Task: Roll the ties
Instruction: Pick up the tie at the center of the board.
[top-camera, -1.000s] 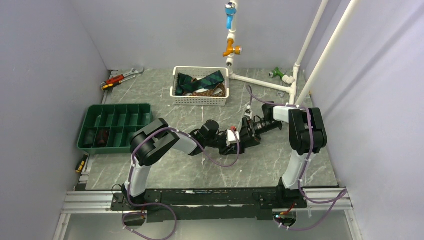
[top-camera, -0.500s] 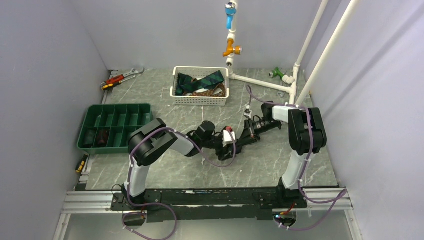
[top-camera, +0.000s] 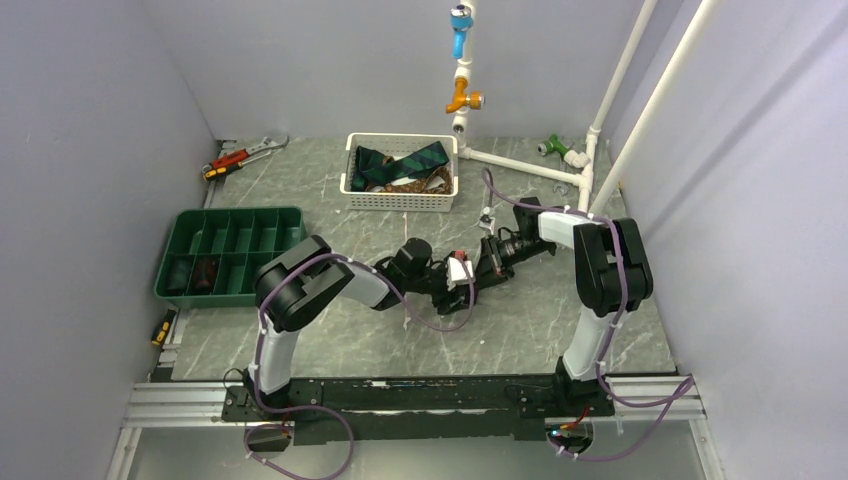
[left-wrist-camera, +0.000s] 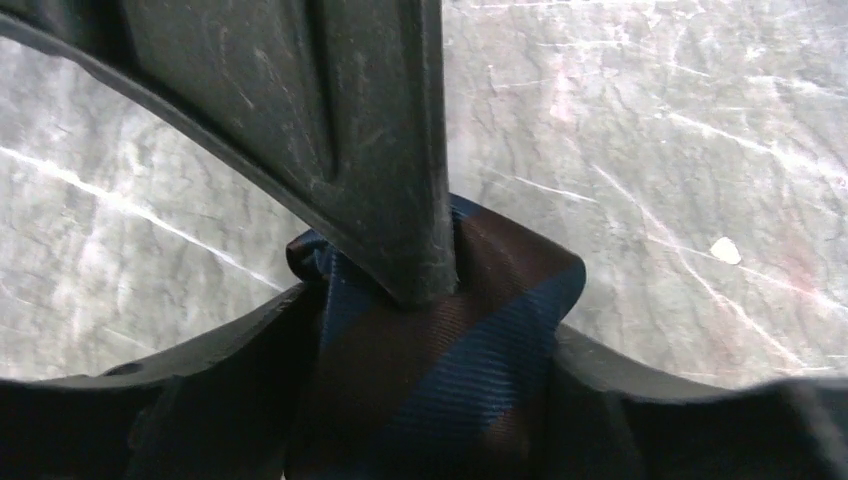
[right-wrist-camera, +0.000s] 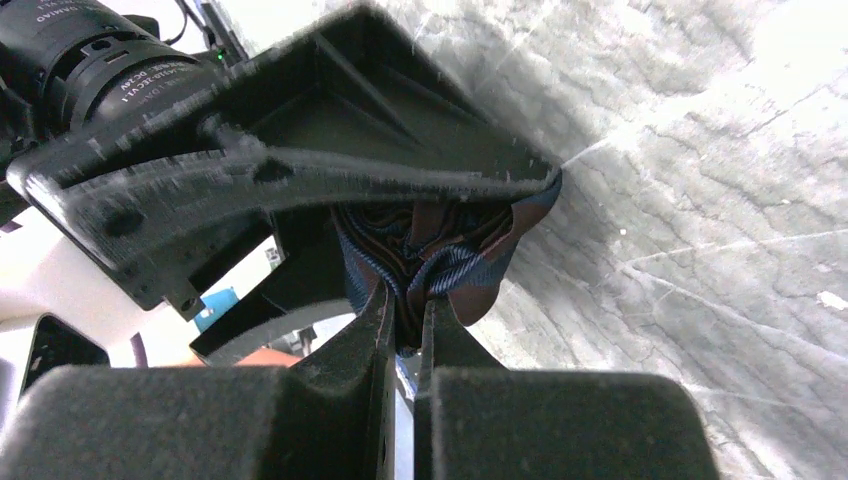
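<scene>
A rolled brown-and-blue striped tie (left-wrist-camera: 440, 370) sits between the spread fingers of my left gripper (left-wrist-camera: 435, 330), which stands open around it. One finger (left-wrist-camera: 390, 190) of the right gripper reaches down onto the roll from the top of the left wrist view. My right gripper (right-wrist-camera: 405, 310) is shut on the roll's edge (right-wrist-camera: 440, 255), just under a left finger (right-wrist-camera: 300, 170). In the top view both grippers meet mid-table, left (top-camera: 462, 287) and right (top-camera: 482, 270), hiding the roll. More ties (top-camera: 400, 165) lie in the white basket (top-camera: 352, 188).
A green divided tray (top-camera: 230, 215) at the left holds rolled ties (top-camera: 205, 272). A wrench (top-camera: 245, 153) lies at the back left. White pipes (top-camera: 520, 165) with valves run along the back right. A yellow-handled tool (top-camera: 160, 330) lies beside the table's left edge.
The right gripper has shut on the rolled tie while the left gripper has opened around it. Both wrists have shifted slightly left.
</scene>
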